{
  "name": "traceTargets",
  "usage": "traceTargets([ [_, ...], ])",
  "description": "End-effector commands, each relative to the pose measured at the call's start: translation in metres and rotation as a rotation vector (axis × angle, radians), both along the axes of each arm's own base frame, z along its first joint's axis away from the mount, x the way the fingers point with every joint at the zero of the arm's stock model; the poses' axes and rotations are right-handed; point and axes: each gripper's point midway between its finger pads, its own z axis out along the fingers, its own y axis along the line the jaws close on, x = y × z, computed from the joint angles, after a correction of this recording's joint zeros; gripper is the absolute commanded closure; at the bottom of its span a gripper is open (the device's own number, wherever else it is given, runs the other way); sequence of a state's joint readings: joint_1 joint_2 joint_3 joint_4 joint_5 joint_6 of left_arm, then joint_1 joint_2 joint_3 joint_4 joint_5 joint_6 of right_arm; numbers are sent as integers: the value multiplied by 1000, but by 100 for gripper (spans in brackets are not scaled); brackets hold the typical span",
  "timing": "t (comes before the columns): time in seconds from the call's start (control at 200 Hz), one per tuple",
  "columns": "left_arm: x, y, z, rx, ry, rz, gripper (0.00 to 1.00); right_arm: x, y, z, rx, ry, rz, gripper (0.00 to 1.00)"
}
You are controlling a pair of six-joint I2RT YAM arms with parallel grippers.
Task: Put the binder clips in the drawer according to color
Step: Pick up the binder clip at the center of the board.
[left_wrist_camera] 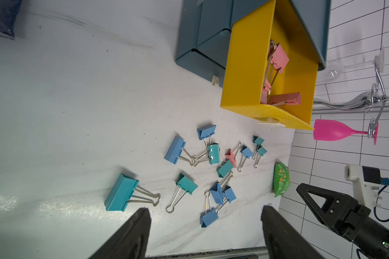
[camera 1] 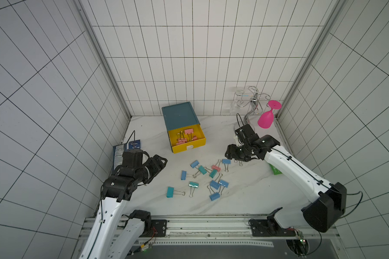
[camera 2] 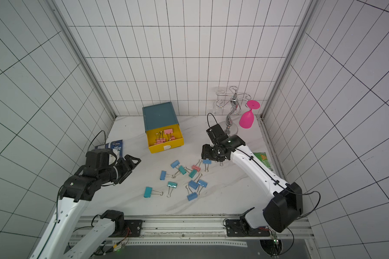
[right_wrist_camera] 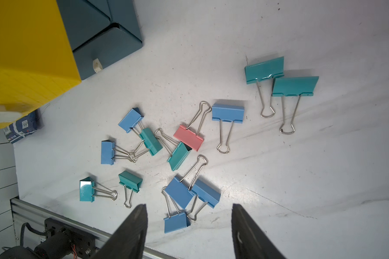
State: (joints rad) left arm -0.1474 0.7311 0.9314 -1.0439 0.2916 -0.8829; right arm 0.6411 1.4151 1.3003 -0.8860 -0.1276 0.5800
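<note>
Nearest me, the left gripper (left_wrist_camera: 205,208) is hanging with its jaws wide apart, holding nothing. A blue packet (camera 1: 134,145) is peeking out from behind that arm, partly covered.

Beyond it I am counting thirteen loose binder clips (camera 1: 215,184) lying on the marble table (camera 1: 245,197): six light-blue, six teal and one pink clip (right_wrist_camera: 189,140).

The right gripper (right_wrist_camera: 189,205) is hovering over the scatter's right end, jaws parted and empty. In both top views it is covering two teal clips (right_wrist_camera: 264,69), leaving only wire handles showing. A green packet (camera 1: 275,171) is half hidden by its arm.

Further back the cabinet (camera 1: 180,114) is standing with its yellow drawer (camera 1: 198,143) pulled out. The pink clips inside (camera 1: 188,131) are overlapping too much to count. The two teal drawers (right_wrist_camera: 108,44) are sitting shut.

Farthest, a wire rack (camera 1: 254,98) is holding one pink goblet (camera 1: 266,118) and one clear glass (left_wrist_camera: 332,72), barely showing against the tiles.
</note>
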Motion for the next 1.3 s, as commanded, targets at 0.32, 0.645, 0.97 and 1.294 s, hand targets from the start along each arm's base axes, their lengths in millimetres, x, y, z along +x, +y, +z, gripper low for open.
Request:
traceTargets([
  [0.32,-32,11,-31,-13,71,78,19,-2,-13,-39,-30,67,-136,32],
  [0.645,-37,12,-29,-11,71,76,19,2,-2,-68,-13,135,-185,30],
  [0.97,-39,11,-26,-3,67,54,19,10,43,-103,2,214,-153,30],
  [1.294,-40,12,-19,25,56,29,19,23,74,-122,64,244,-136,31],
])
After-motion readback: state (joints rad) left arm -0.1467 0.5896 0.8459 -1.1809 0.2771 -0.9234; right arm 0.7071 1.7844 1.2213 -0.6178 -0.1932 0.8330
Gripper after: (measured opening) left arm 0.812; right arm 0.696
